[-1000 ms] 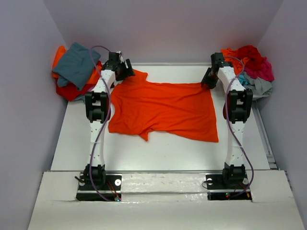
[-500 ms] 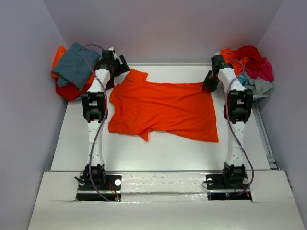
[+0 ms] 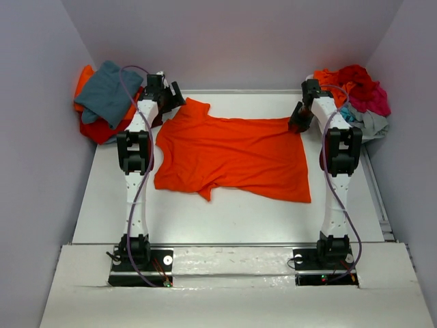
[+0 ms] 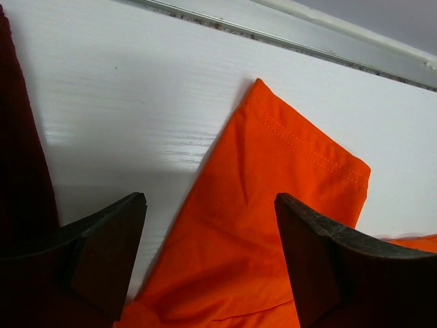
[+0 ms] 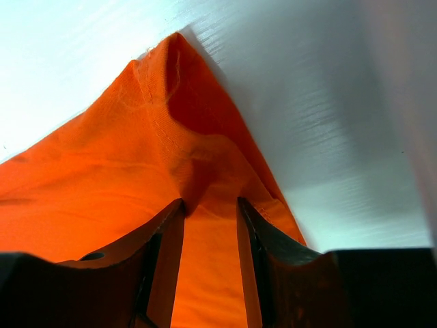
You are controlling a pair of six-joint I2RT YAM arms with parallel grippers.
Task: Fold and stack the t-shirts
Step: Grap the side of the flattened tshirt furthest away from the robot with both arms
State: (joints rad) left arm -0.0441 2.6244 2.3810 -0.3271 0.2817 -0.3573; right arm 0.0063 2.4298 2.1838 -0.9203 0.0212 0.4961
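One orange t-shirt (image 3: pixel 232 154) lies spread on the single worktop (image 3: pixel 225 219). Two heaps of shirts sit at the top corners of the overhead frame. The upper-left heap (image 3: pixel 102 102) shows three colours: teal-grey, red and orange. The upper-right heap (image 3: pixel 355 92) shows five: red, orange, magenta, turquoise and grey. How many shirts each heap holds cannot be told. There are two arms, the left arm (image 3: pixel 135 171) and the right arm (image 3: pixel 338 171). Each wrist view shows two fingers, the left fingers (image 4: pixel 102 253) and the right fingers (image 5: pixel 280 273), making four in all.
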